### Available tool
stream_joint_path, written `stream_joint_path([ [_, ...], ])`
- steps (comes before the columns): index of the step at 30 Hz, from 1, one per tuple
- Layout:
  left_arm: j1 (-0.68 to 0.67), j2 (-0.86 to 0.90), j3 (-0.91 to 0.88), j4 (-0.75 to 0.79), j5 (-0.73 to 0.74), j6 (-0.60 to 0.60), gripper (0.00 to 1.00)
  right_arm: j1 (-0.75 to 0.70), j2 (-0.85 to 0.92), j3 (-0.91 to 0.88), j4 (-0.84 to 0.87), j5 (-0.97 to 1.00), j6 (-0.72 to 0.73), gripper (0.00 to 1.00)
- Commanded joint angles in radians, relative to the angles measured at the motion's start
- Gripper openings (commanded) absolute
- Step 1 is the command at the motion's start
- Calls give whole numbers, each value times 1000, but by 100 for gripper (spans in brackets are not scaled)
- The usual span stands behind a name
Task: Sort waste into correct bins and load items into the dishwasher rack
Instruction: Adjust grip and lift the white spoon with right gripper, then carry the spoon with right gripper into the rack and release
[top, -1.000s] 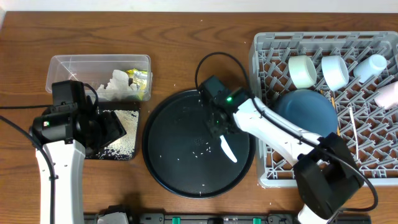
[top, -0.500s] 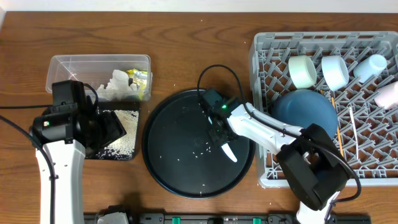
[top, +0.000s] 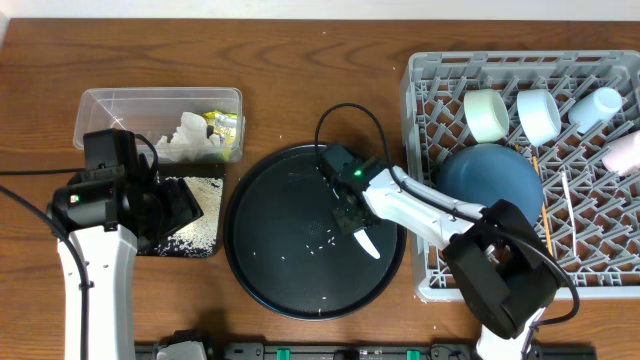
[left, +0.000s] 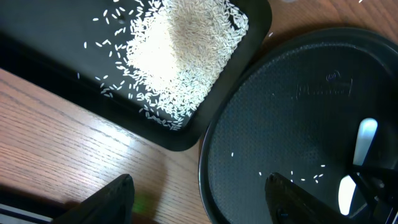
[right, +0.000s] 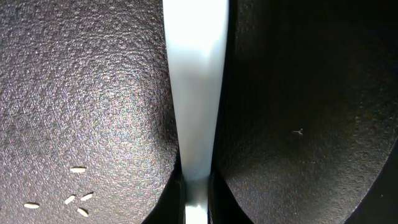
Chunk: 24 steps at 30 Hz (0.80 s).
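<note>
Over the round black tray (top: 290, 292), I had the right gripper (top: 347, 215) pressed together on the handle of the white knife (top: 367, 243). In the right wrist view the pale handle ran straight up out of the pinch, with a few loose rice grains (right: 78, 169) on the pebbled tray surface just beside it. The knife was resting on the tray, not lifted off it.

On the other side, the left gripper (left: 199, 208) hung with its jaws spread and nothing between them, above the table (top: 150, 40) where the corner of the shallow black tray (left: 37, 37) came close to the round tray's rim. A heap of rice (left: 180, 56) lay in that shallow tray. Behind it the clear tub (top: 110, 105) held crumpled napkins (top: 185, 140) and the yellow-green wrapper (top: 225, 128). The rack (top: 425, 180) at the right carried the dark-blue bowl (top: 495, 175), pale cups (top: 487, 113) and chopsticks (top: 567, 215).
</note>
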Motion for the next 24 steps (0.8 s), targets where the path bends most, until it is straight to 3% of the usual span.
stream_joint_path([
  [1,4,3,-6,-3,-6,-5,69,12,43,18,-34,-23,9,1],
  [16,4,3,-6,-3,-6,-4,69,-54,-169,144,-165,-22,-13,1],
  [24,4,3,-6,-3,-6,-5,69,-210,-335,144,-273,68,-61,1],
])
